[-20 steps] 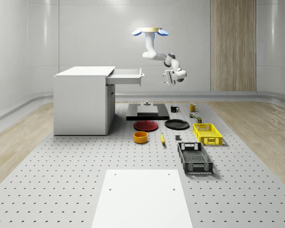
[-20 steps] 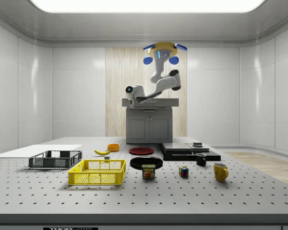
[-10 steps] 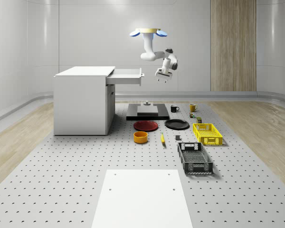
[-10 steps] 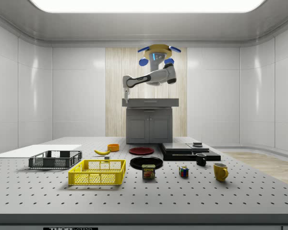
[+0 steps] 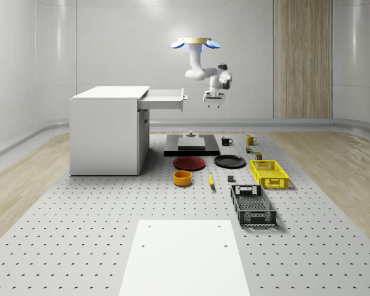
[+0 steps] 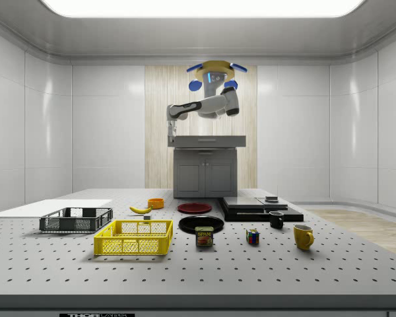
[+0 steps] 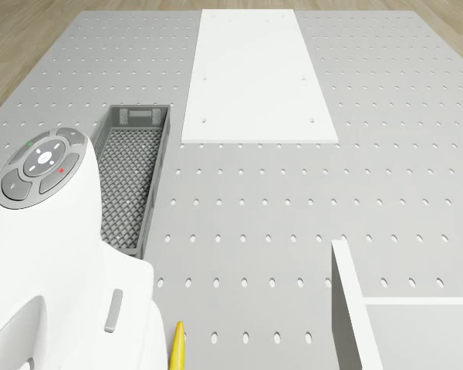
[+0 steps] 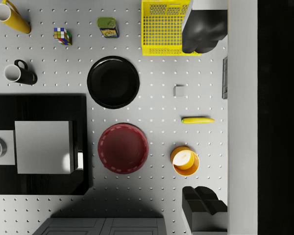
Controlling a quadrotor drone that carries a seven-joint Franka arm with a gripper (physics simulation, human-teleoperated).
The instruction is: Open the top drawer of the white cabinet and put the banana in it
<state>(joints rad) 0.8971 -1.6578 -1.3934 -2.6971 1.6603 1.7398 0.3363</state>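
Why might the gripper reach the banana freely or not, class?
Probably yes: the banana lies alone on bare table between the orange bowl and yellow crate; the gripper hangs high above, beside the open drawer.

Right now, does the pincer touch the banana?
Apart. In the whole-scene view the pincer hangs high in the air beside the open top drawer, while the banana lies far below on the table.

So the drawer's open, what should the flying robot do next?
Probably descend toward the yellow banana, since the white cabinet's top drawer already stands pulled out, the banana lies on the perforated table, and the open hand hangs empty high above.
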